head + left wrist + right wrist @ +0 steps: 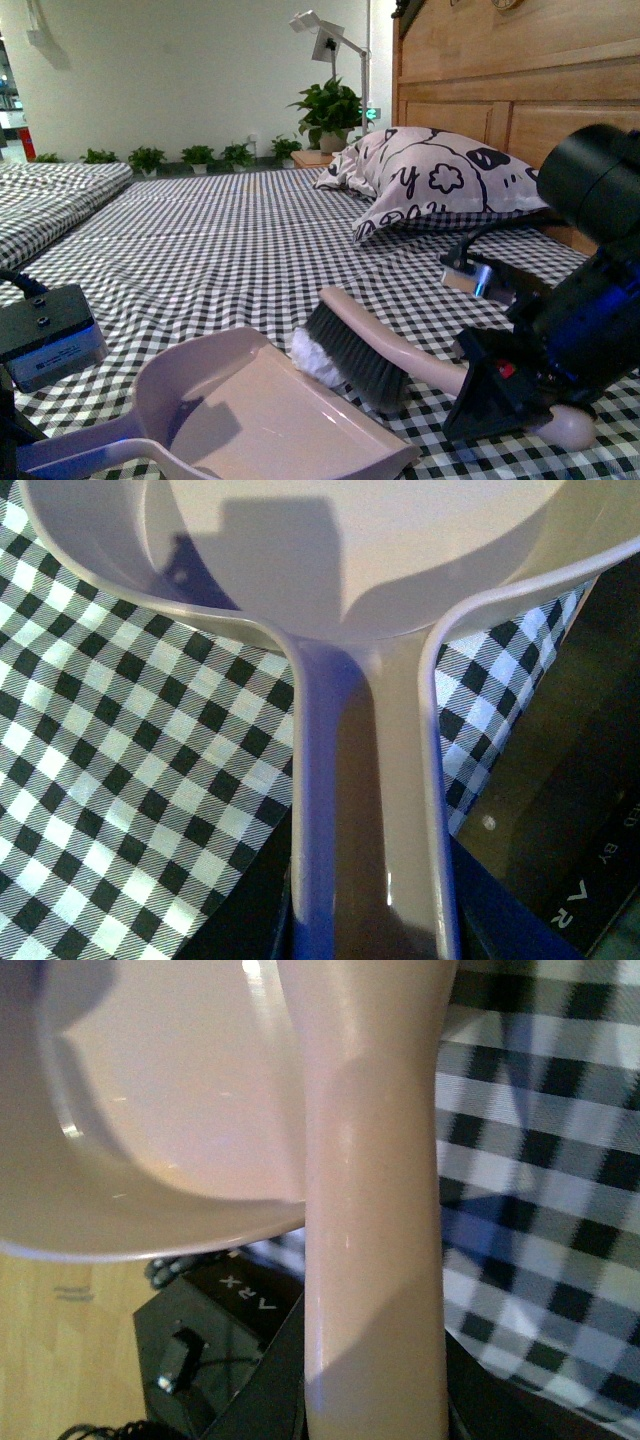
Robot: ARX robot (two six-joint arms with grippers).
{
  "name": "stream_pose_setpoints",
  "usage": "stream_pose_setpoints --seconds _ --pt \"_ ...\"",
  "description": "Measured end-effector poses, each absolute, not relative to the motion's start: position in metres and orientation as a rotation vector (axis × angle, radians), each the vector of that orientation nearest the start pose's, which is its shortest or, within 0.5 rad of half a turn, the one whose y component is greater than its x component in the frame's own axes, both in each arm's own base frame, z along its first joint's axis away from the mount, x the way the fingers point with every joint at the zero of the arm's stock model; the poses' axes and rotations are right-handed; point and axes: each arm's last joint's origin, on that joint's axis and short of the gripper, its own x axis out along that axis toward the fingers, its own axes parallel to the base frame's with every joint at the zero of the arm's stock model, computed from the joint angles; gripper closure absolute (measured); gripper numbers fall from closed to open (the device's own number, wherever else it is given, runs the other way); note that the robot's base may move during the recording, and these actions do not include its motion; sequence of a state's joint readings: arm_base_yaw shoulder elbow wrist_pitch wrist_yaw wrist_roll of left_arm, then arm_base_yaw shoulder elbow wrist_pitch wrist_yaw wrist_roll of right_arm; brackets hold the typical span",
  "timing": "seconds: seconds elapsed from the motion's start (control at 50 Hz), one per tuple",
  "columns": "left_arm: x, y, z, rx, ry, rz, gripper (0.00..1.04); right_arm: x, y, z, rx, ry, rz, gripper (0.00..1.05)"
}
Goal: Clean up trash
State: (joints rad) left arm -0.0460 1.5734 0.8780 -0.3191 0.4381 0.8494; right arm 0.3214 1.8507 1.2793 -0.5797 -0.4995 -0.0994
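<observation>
The trash [310, 358], a small white crumpled wad, lies on the checked bedsheet, pressed between the brush's grey bristles [352, 352] and the far edge of the pale pink dustpan [270, 410]. My right gripper [497, 392] is shut on the brush's pink handle [375, 1210] at the lower right. In the left wrist view my left gripper [370, 935] is shut on the dustpan's handle [365, 810]; in the front view that grip sits at the bottom left corner, mostly out of frame. The dustpan's scoop [150, 1110] also fills the right wrist view beside the brush handle.
A white patterned pillow [430, 180] leans against the wooden headboard [500, 70] at the back right. A potted plant [330, 110] and a white lamp [330, 40] stand behind the bed. A second checked bed [50, 200] lies to the left.
</observation>
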Motion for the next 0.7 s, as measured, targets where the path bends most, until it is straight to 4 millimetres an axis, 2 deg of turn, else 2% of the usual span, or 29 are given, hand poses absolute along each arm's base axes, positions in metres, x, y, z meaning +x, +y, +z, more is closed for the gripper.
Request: stream_pose_setpoints --seconds 0.1,0.26,0.34,0.52,0.7 --pt "0.296 -0.026 0.177 0.563 0.743 -0.827 0.79 0.347 0.117 0.209 0.019 1.073 0.782 0.87" --pt "0.296 -0.026 0.177 0.563 0.743 -0.827 0.79 0.354 0.094 0.217 0.018 1.043 0.707 0.87" --pt "0.296 -0.026 0.177 0.563 0.743 -0.827 0.79 0.359 0.088 0.218 -0.023 1.001 0.65 0.87" --pt "0.296 -0.026 0.177 0.563 0.742 -0.827 0.79 0.368 0.091 0.213 -0.167 0.849 0.473 0.87" --pt "0.296 -0.026 0.177 0.563 0.743 -0.827 0.79 0.358 0.108 0.193 -0.272 0.806 0.414 0.87"
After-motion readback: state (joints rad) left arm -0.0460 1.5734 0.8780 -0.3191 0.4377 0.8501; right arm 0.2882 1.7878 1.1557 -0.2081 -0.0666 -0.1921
